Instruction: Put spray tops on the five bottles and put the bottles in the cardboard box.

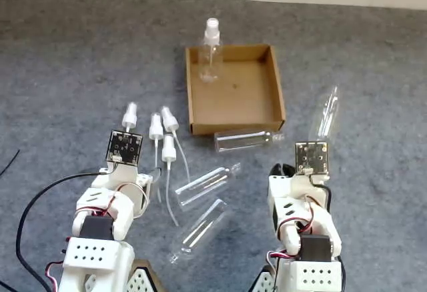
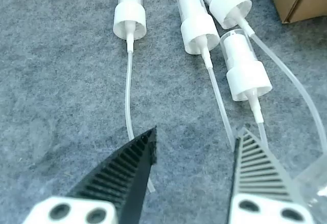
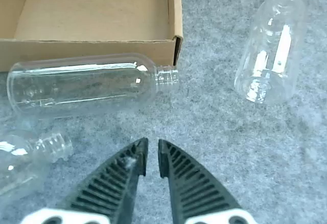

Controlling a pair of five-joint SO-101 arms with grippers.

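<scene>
While left end effector [image 2: 196,132] gapes, right end effector [image 3: 153,144] is near-closed, empty.

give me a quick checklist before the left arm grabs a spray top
Left end effector open: ok.
Spray tops in front of it: ok, four lie loose.
Target clear of neighbours: ok for the lone top; the other three bunch together.
Right end effector ready for a bottle: not ok, closed and empty.
Uncapped bottle beside the cardboard box: ok, neck open.
Room in the box: ok, one capped bottle inside.
</scene>
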